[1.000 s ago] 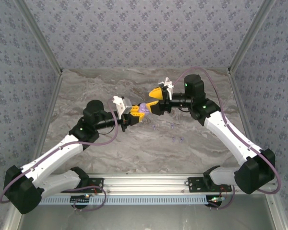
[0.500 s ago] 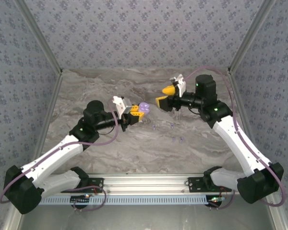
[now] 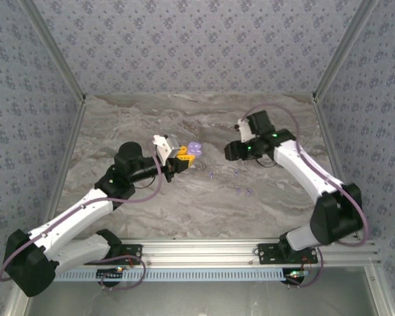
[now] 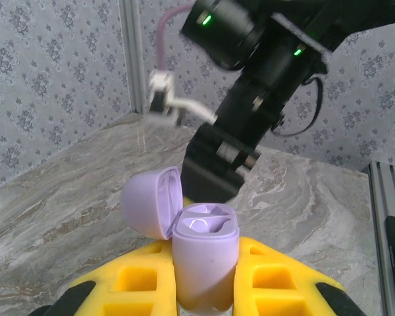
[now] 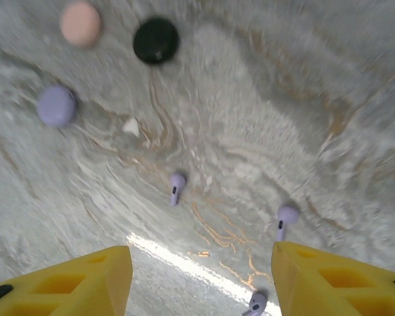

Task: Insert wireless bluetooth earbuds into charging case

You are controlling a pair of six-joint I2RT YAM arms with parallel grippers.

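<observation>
Left end effector [image 3: 184, 155] clamped on lavender case [image 4: 204, 257], mouth outward, lid open, right end effector [image 5: 201, 276] apart

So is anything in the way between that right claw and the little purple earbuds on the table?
Nothing visible does. The right gripper hangs open over the marbled grey table, and the tiny lavender stemmed earbuds lie just beyond its yellow fingers. The round cases, pink, black and lavender, sit farther off.

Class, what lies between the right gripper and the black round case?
A lavender earbud on the marble table, seen in the right wrist view.
</observation>
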